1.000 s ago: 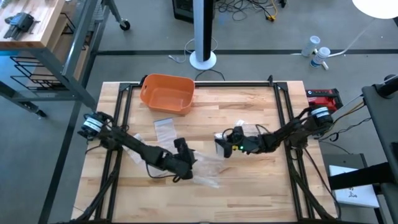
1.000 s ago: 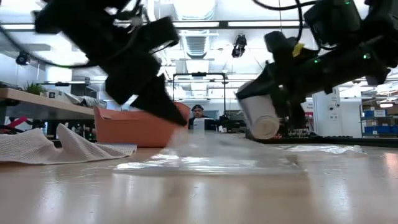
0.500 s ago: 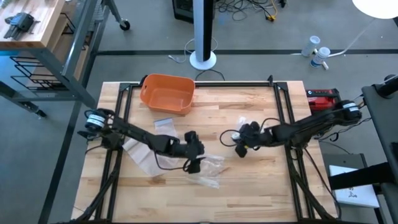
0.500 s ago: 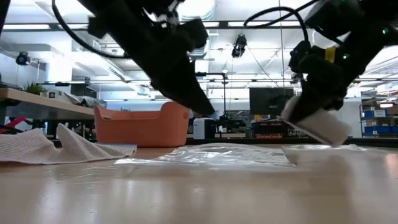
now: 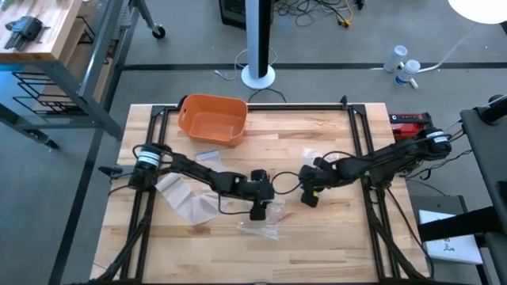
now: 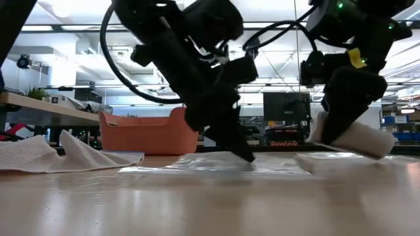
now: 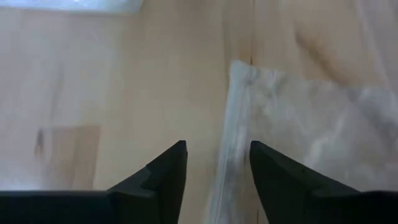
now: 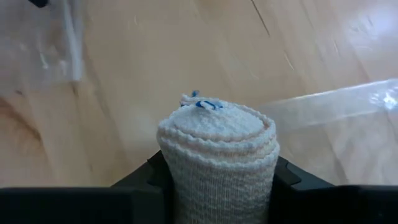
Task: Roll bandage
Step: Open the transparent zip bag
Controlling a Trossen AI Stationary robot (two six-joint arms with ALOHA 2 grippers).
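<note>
The right hand (image 5: 306, 193) sits a little to the 3 o'clock side of the desk's (image 5: 317, 245) middle in the high view, clenched around a rolled bandage (image 8: 217, 149); the right wrist view shows the cream roll upright between the two dark fingers (image 8: 292, 180), its coiled end facing the camera with a bit of blue thread at the centre. In the low view the roll (image 6: 354, 139) hangs tilted under that hand, close above the desk, and I cannot tell whether it touches. The left hand (image 5: 259, 212) is just to the 9 o'clock side of the right one, near the desk's middle, its fingers (image 7: 163, 177) parted with nothing between them and pointed down at a clear plastic bag (image 7: 298, 130) lying flat on the wood; in the low view its tip (image 6: 244, 155) meets the plastic. An orange bin (image 5: 212, 119) stands toward 11 o'clock on the desk, and a loose white mesh cloth (image 6: 46, 156) lies toward 9 o'clock, near the left arm's base
</note>
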